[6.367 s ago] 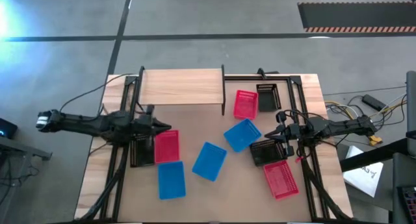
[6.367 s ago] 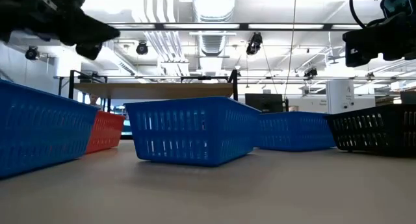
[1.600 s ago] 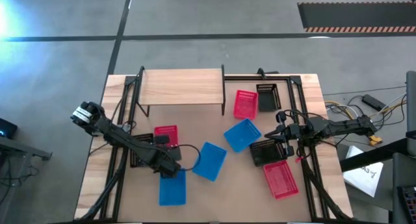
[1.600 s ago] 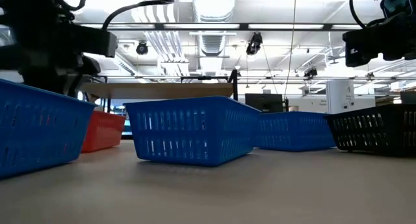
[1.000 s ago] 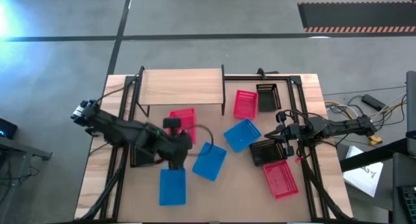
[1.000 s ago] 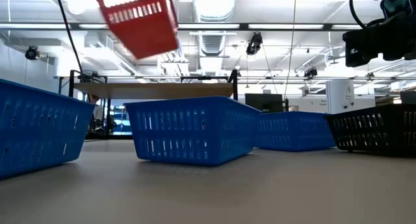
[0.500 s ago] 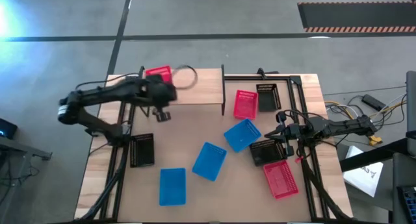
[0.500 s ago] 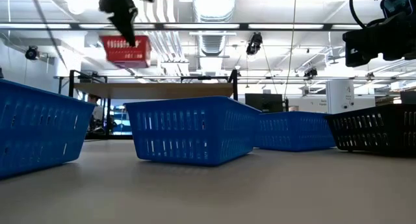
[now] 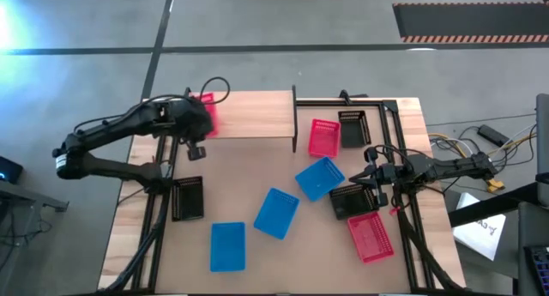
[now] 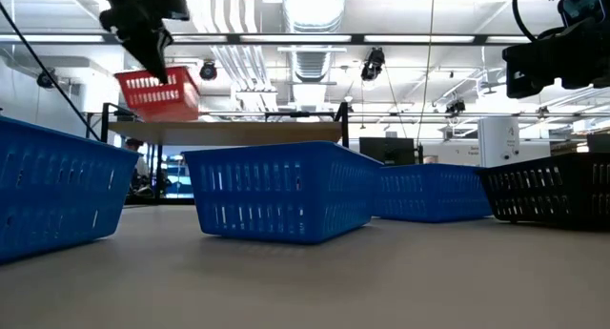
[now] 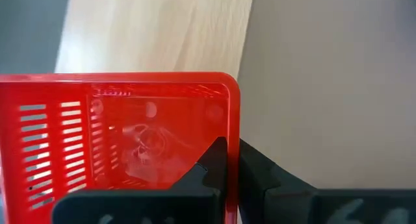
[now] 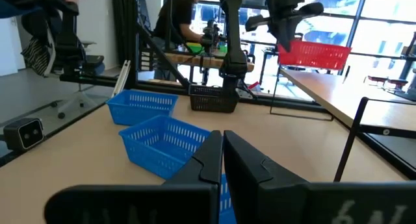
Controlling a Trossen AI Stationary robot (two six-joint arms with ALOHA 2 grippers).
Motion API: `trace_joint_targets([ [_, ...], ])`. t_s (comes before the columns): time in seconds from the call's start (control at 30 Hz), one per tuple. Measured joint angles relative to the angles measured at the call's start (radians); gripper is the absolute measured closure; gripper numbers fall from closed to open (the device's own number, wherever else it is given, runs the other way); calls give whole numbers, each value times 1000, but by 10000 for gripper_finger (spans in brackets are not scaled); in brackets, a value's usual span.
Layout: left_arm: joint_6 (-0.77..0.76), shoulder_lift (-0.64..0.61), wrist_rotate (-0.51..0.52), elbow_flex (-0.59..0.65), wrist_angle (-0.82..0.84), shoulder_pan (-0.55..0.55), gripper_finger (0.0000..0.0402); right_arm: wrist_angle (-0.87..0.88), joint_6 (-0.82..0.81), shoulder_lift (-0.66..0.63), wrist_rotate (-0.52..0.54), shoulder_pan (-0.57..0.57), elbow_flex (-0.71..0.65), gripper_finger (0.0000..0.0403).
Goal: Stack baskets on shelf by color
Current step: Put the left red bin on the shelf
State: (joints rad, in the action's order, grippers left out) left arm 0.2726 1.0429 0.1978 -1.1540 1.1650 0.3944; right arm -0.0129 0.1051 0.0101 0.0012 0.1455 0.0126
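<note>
So my left gripper [image 9: 202, 116] was up at the upper left of the overhead frame, clamped on one wall of a red basket [image 9: 208, 112], holding it over the left end of the shelf [image 9: 249, 114]. From table level that basket [image 10: 157, 93] hung tilted just above the plank, upper left of the frame; I couldn't tell if it touched. My wrist cam showed one finger [image 11: 211, 162] inside the wall and the other outside it, with the light wood right behind.

My right gripper [image 9: 369, 179] sat at the right-middle of the overhead frame by a black basket [image 9: 348, 201], fingers pinched together on nothing.

Everything else was scattered on the table [image 9: 257, 176]: three blue baskets [image 9: 276, 213] around the lower middle, a second red basket [image 9: 323, 137] beside another black one [image 9: 353, 128] just right of the shelf, a third red one [image 9: 371, 237] at lower right, and a black one [image 9: 188, 198] at the left.
</note>
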Motion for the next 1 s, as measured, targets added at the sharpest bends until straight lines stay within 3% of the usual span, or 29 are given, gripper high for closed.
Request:
trace_joint_targets([
  [0.37, 33, 52, 26, 0, 29, 43, 398, 0, 0, 0, 0, 0, 0, 394],
  [0.77, 50, 19, 93, 0, 56, 110, 279, 0, 0, 0, 0, 0, 0, 394],
  [0.9, 50, -3, 177, 0, 57, 110, 261, 0, 0, 0, 0, 0, 0, 394],
  [1.0, 49, -22, 184, 0, 57, 110, 258, 0, 0, 0, 0, 0, 0, 394],
])
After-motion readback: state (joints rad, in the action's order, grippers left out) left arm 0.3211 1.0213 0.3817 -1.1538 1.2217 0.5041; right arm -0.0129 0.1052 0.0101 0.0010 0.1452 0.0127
